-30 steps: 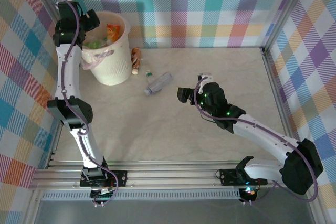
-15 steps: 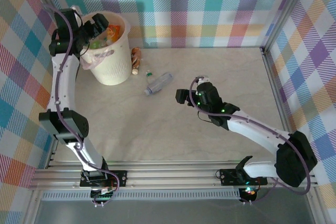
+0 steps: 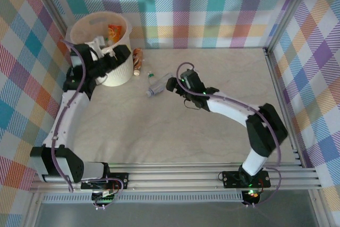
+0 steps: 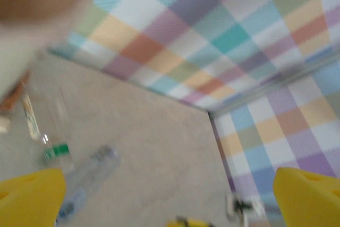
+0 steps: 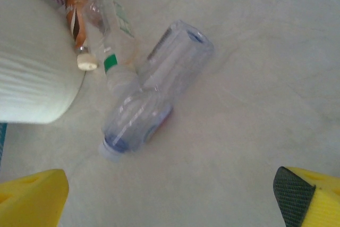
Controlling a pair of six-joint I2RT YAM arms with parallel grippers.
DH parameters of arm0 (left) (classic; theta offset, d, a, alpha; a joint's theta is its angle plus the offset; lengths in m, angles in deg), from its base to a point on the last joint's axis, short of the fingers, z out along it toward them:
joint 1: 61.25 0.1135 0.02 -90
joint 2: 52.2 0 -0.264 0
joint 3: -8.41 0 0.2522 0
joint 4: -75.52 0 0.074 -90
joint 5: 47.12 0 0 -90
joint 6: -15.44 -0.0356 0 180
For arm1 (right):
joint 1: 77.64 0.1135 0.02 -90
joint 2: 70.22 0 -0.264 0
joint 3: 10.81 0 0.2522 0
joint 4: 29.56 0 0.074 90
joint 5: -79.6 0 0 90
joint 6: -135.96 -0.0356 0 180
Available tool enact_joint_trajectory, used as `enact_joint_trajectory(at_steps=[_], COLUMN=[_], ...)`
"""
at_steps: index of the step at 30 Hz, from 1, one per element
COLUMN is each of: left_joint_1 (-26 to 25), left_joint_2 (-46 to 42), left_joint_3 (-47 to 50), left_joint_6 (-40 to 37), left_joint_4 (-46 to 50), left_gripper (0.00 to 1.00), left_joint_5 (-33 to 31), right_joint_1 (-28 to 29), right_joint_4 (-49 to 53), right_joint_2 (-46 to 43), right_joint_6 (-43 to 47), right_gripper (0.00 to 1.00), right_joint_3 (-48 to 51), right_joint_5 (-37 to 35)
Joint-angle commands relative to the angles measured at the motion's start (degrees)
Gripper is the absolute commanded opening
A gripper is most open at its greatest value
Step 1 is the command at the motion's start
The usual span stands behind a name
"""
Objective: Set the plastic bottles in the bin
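Both pairs of jaws stand wide apart, holding nothing. The right gripper (image 5: 170,200) shows its yellow fingers (image 5: 32,198) in the lower corners of its wrist view. The left gripper (image 4: 170,200) shows the same in its own blurred view.

A pale table (image 3: 212,126) spreads across the overhead view. At the upper left stands the cream bin (image 3: 121,73), upright, with several bottles inside, one of them orange-labelled (image 3: 113,31). The left gripper hangs at the bin's lower right rim.

Just right of the bin, three bottles lie on the table. The clear bottle (image 5: 154,94) is the largest. Its long axis runs diagonally, cap toward the lower left and base toward the upper right, near the right gripper. An orange bottle (image 5: 77,9) lies beside the bin wall. A small green-banded bottle (image 5: 109,62) lies between them.
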Motion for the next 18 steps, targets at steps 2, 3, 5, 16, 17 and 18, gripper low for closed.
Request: enact_joint_trajectory(at_steps=[2,3,5,16,17,18], left_joint_1=[-1.0,-1.0,-1.0,-1.0,-1.0,-1.0], left_joint_2=[-6.9,-8.3,-10.6,-19.8,-20.1,-20.3], left_joint_3=[6.2,7.6,10.2,20.8,21.2,21.5], left_joint_6=[-0.7,-0.8,-1.0,-0.1,-0.3,-0.4], left_joint_4=[-0.9,0.1,1.5,5.5,5.4,5.5], left_gripper=[1.0,1.0,1.0,1.0,1.0,1.0], left_joint_5=[-2.3,-3.4,-4.8,-7.8,-7.9,-8.1], right_joint_1=[-0.6,-0.7,-0.9,-1.5,-1.5,-1.5], right_joint_4=[11.0,11.9,13.1,19.3,19.4,19.7], right_joint_2=[8.9,11.2,15.1,34.3,35.7,37.5], right_joint_6=[-10.5,-11.2,-11.3,-12.7,-11.6,-9.4], right_gripper=[1.0,1.0,1.0,0.95,0.95,0.94], right_joint_3=[-12.2,-14.8,-19.5,-41.1,-42.9,-45.3], right_joint_5=[-4.4,-5.6,-7.8,-15.0,-15.0,-15.1])
